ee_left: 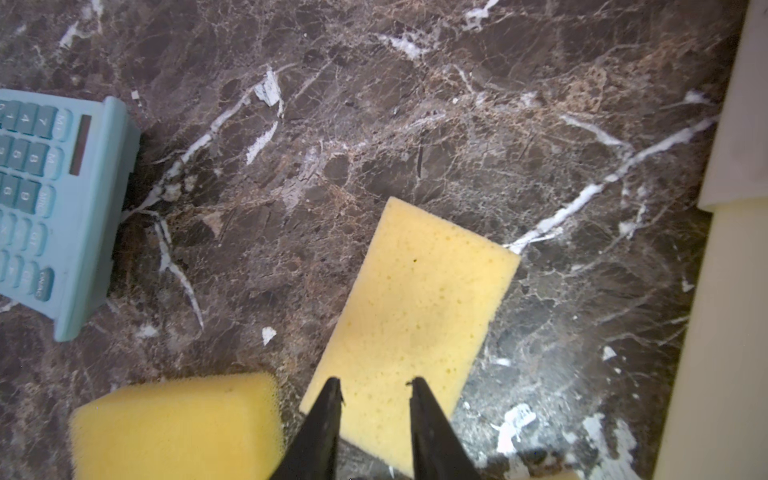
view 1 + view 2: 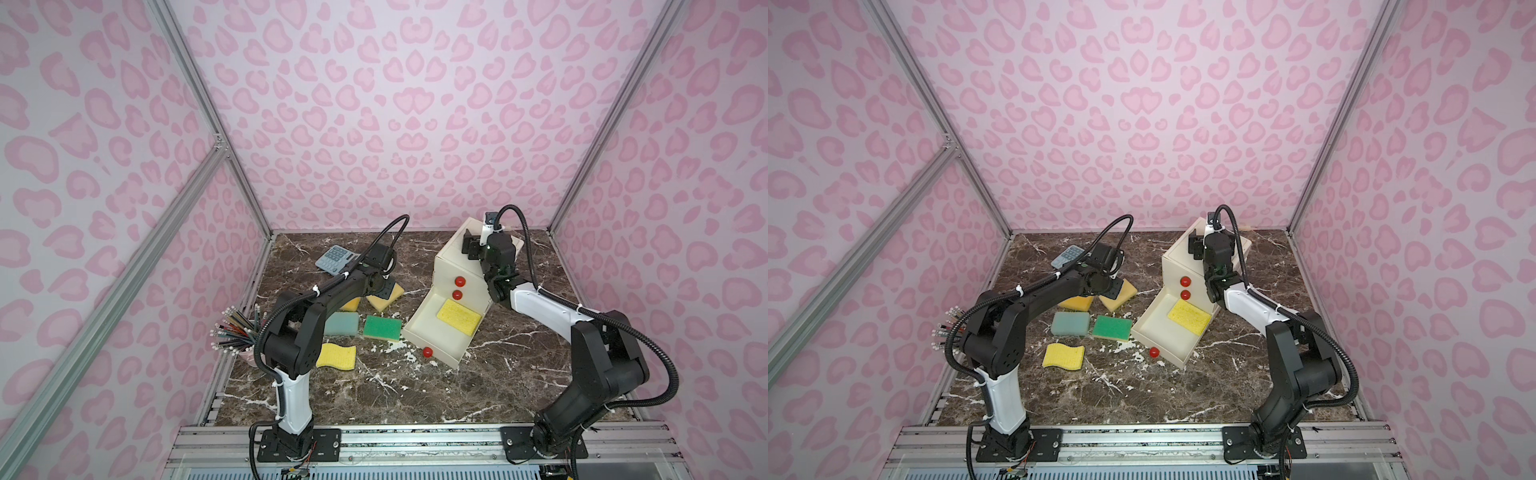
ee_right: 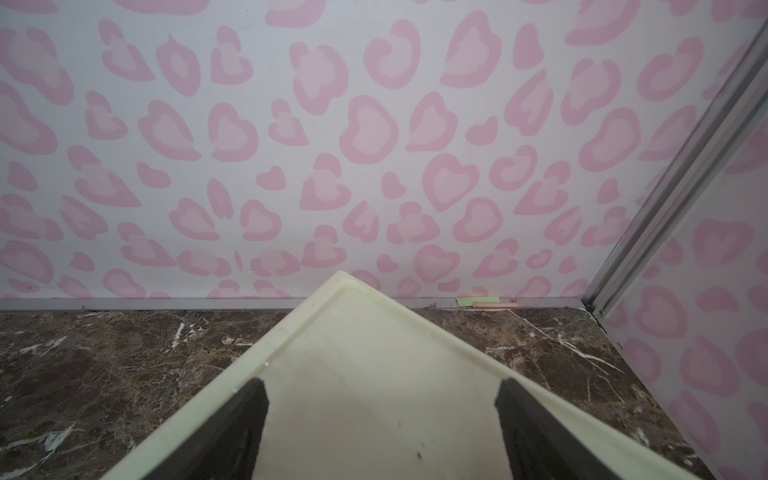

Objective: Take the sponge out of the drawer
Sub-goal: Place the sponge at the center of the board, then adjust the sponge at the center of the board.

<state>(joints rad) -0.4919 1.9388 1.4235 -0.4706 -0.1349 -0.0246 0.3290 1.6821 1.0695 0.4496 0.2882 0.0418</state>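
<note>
Marble top [image 2: 374, 395], mid-frame: your sponge [image 2: 459, 318] lies flat in the drawer [image 2: 422, 330], likely light and squashy. Pinch its long edges; left gripper [image 1: 375, 383] narrow, right gripper [image 3: 382, 386] wide, both empty.

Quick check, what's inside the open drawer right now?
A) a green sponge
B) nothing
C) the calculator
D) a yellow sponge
D: a yellow sponge lies flat in the pulled-out bottom drawer, while the green sponge and the calculator lie outside it.
</note>
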